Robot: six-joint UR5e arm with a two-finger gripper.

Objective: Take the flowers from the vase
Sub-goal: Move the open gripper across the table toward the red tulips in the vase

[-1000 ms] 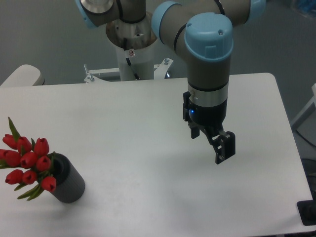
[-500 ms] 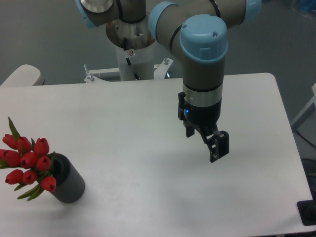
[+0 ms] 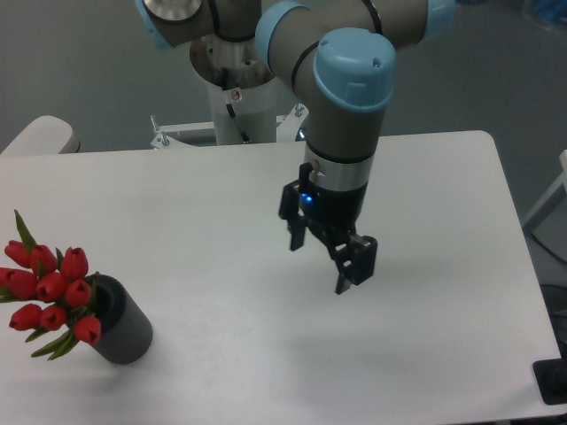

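The flowers (image 3: 49, 292), red tulip buds with green leaves, lean out to the left from the vase (image 3: 124, 329), a short dark grey cylinder at the table's front left. My gripper (image 3: 326, 257) hangs over the middle of the table, well to the right of the vase and apart from it. Its two black fingers (image 3: 353, 264) stand apart with nothing between them, so it is open.
The arm's white base (image 3: 235, 93) stands behind the table's far edge. A pale rounded object (image 3: 40, 135) sits at the far left, off the table. A black part (image 3: 551, 382) shows at the front right corner. The white table (image 3: 443, 354) ends close on the right.
The gripper has moved left over the table, towards the vase side, and turned a little. The flowers and the vase have stayed where they were.
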